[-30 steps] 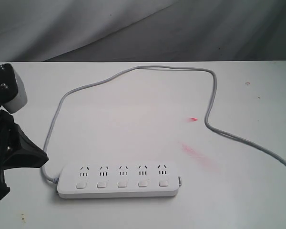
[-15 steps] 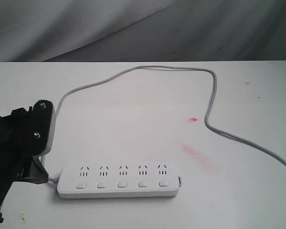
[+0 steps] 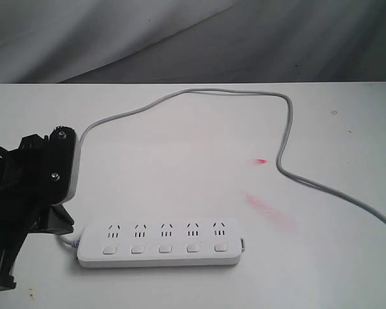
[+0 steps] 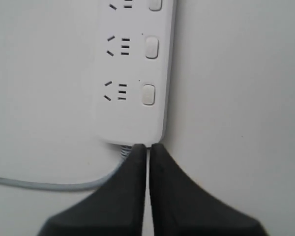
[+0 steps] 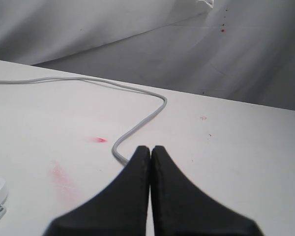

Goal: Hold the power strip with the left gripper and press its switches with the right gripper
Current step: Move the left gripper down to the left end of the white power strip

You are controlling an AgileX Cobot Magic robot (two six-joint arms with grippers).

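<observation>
Left gripper (image 4: pixel 148 149) has its thin black fingers pressed together, holding nothing, with the tips right at the short end of the power strip (image 3: pixel 159 243), beside where the grey cord (image 3: pixel 180 95) comes out. The strip lies flat near the front of the white table (image 3: pixel 180 161), sockets up, its five switches (image 3: pixel 164 248) in a row along the near edge. Its rigid, smooth plastic shell looks light, so it will likely skid under a sideways push, and the springy cord may tug it. The best hold is probably across the narrow body at this cord end, clear of the first button, which needs the fingers spread first. The right gripper (image 5: pixel 150 149), likewise closed and empty, hovers well apart over bare table.
</observation>
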